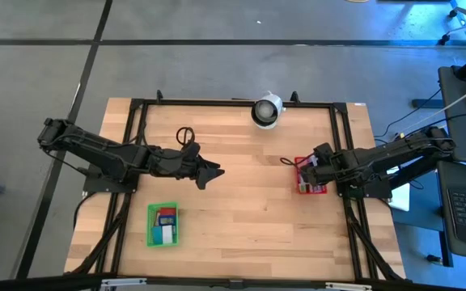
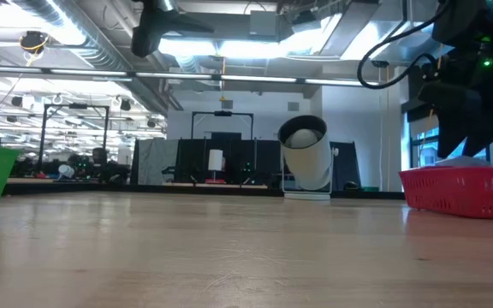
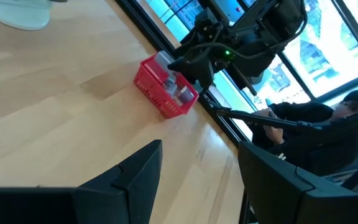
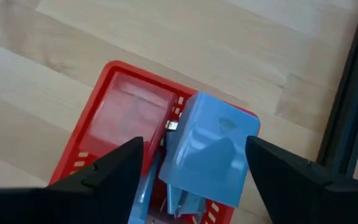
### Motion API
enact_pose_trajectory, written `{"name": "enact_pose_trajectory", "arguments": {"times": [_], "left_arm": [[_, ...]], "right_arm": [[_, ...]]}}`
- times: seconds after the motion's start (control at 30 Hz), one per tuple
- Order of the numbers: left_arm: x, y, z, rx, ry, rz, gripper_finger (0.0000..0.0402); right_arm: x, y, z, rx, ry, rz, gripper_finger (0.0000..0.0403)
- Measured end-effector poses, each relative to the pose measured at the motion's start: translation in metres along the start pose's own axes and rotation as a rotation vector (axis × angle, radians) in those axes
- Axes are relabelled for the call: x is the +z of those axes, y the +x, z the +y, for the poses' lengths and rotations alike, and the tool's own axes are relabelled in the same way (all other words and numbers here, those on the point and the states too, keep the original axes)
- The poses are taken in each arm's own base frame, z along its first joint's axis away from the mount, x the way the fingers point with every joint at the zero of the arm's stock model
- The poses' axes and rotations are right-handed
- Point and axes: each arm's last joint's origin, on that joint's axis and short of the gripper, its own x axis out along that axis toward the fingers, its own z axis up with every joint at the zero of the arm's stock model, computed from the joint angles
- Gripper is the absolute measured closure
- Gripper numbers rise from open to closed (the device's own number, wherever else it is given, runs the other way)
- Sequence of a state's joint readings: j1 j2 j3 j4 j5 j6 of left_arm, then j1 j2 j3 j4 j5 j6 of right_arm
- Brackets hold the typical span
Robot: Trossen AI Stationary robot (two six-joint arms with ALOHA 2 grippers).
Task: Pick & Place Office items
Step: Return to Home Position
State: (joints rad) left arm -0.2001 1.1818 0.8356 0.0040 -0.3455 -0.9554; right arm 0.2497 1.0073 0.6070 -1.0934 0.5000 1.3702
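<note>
A red bin (image 1: 310,178) stands at the table's right. In it lie a blue packet (image 4: 210,149) and a clear-wrapped item (image 4: 135,112), both office items. My right gripper (image 4: 194,146) hangs open just above the bin, pointing steeply down, with one finger on either side of the blue packet. The packet leans in the bin, its lower end among the items there. A green bin (image 1: 163,224) at the near left holds blue, red and white pieces. My left gripper (image 1: 213,172) hovers open over the table's middle with nothing between its fingers (image 3: 135,180). My right gripper stands astride the blue packet from above. One finger (image 4: 114,168) is plainly apart from it. The other finger (image 4: 272,162) is right at the packet's edge (image 4: 253,127); whether it touches, I cannot tell. The packet rests in the red bin.
A round white-and-black device (image 1: 267,111) stands at the far edge. A black cable loop (image 1: 186,135) lies behind the left arm. Black frame rails (image 1: 342,153) run along the table's sides. A person (image 3: 328,124) sits beyond the right edge. Bare wood lies between the two bins.
</note>
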Motion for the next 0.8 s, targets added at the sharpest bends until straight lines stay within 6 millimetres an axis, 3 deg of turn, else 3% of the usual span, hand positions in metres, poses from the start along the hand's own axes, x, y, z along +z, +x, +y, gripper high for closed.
{"name": "enact_pose_trajectory", "arguments": {"times": [0.2,0.6,0.8], "left_arm": [[0.0,0.0,0.0,-0.001,0.03,0.001,0.0194],[0.001,-0.001,-0.006,-0.104,0.054,0.038,0.0194],[0.011,-0.018,-0.011,-0.161,0.164,0.014,0.0194]], "right_arm": [[0.01,-0.016,0.008,0.064,-0.074,0.002,0.0116],[0.048,-0.078,0.027,0.271,-0.208,-0.097,0.0116],[0.06,-0.098,0.029,0.316,-0.353,-0.171,0.0115]]}}
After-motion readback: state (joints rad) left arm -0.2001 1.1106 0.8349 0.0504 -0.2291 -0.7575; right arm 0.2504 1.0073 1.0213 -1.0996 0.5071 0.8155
